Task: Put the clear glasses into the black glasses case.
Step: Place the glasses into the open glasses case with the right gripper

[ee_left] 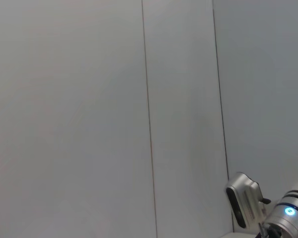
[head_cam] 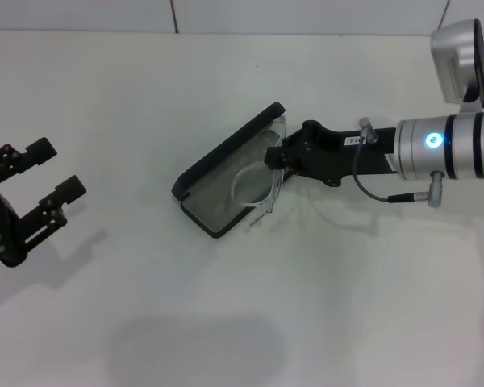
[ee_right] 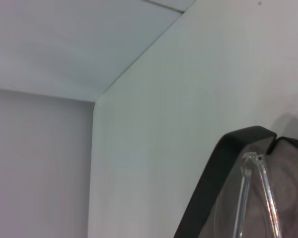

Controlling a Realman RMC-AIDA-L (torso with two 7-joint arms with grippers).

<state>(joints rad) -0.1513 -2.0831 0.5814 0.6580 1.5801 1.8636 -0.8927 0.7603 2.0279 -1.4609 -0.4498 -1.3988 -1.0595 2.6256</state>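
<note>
one clear glasses [head_cam: 258,187], one black glasses case [head_cam: 214,168]

right arm [head_cam: 460,145]: silver, black bands, blue light, grey cables | pincers: matte black, screwed plates

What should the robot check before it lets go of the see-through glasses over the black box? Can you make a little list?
1. Is the black glasses case open? Ok: the lid stands up and the grey inside shows.
2. Are the clear glasses over the case? Ok: they sit at its open side, partly over the tray.
3. Is the right gripper holding them? Ok: it is shut on the glasses at the case.
4. Are the glasses lying flat inside? Cannot tell: they look tilted, with one end past the rim.
5. Is the left gripper out of the way? Ok: it hangs open, far off to the left above the table.
</note>
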